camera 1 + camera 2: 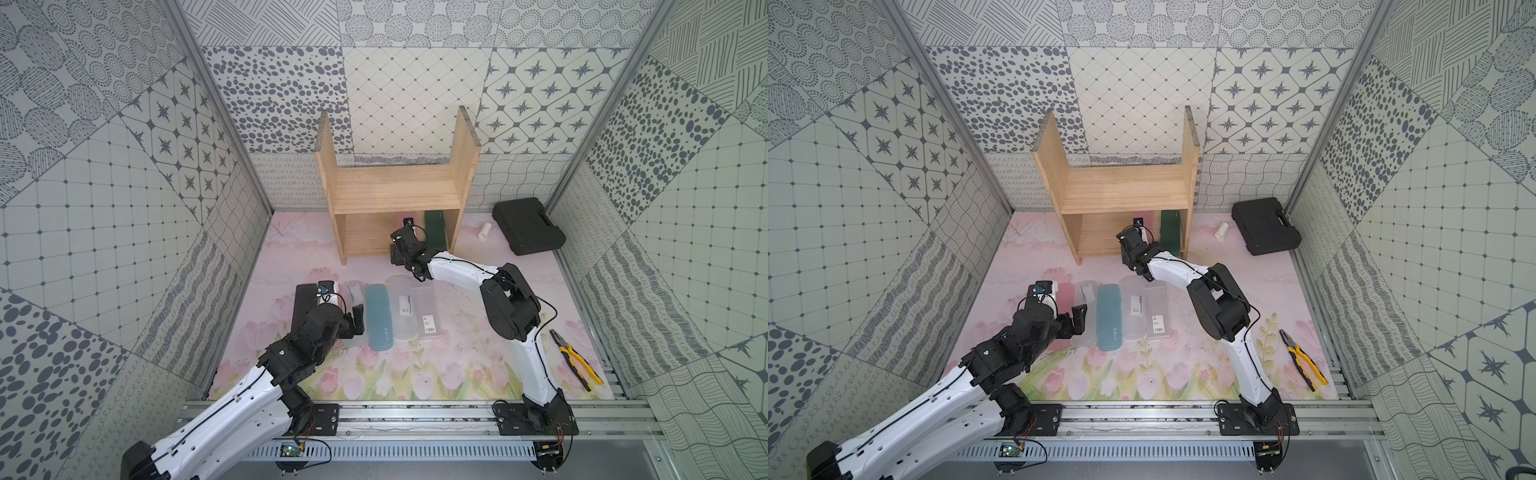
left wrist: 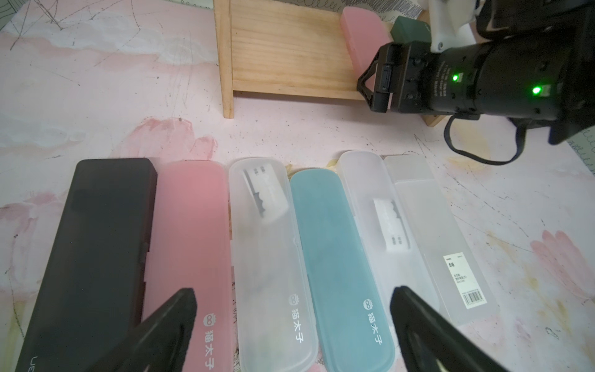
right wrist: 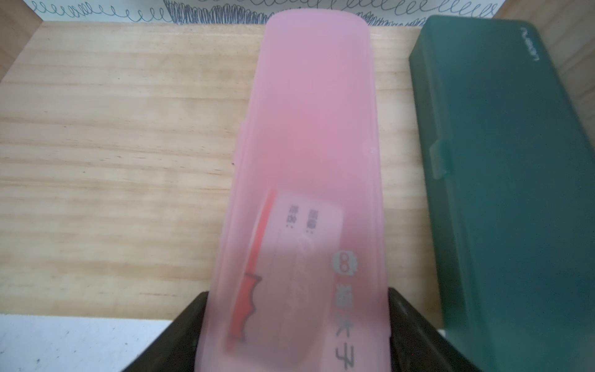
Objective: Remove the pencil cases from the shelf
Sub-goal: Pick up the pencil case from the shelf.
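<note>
The pine shelf [image 1: 395, 195] stands at the back of the mat. On its lower board lie a pink pencil case [image 3: 309, 161] and, beside it, a dark green one [image 3: 515, 193]. My right gripper [image 3: 296, 299] is closing on the near end of the pink case, a finger at each side. Six cases lie in a row on the mat: black [image 2: 96, 241], pink [image 2: 190, 225], clear [image 2: 267, 241], blue [image 2: 335, 251], clear [image 2: 370, 193] and a labelled clear one [image 2: 450, 241]. My left gripper [image 2: 291, 299] hovers open over the row's near ends, holding nothing.
A big black tool case [image 1: 528, 226] and a small white cylinder [image 1: 485, 230] sit to the right of the shelf. Yellow-handled pliers [image 1: 575, 359] lie at the mat's right edge. The shelf's upper board carries nothing. Patterned walls close in three sides.
</note>
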{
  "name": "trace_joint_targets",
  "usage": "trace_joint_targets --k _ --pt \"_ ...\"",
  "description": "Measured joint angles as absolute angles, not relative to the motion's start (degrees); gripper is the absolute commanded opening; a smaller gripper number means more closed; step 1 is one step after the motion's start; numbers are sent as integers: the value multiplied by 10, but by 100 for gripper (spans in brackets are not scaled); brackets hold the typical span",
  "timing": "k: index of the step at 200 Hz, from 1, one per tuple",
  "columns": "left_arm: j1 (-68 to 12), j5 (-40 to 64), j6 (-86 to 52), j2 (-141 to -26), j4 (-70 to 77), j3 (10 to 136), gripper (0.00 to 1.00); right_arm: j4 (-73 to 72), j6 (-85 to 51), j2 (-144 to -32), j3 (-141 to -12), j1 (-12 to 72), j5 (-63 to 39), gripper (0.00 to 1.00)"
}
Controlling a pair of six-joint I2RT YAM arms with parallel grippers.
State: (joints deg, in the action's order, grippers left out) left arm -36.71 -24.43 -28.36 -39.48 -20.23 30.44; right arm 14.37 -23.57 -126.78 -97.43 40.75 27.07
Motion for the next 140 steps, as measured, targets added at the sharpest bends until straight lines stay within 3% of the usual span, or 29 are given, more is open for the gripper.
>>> trace_joint_targets --k 140 --pt "-367 -255 -283 -395 -197 302 99 139 -225 -1117 -797 433 228 81"
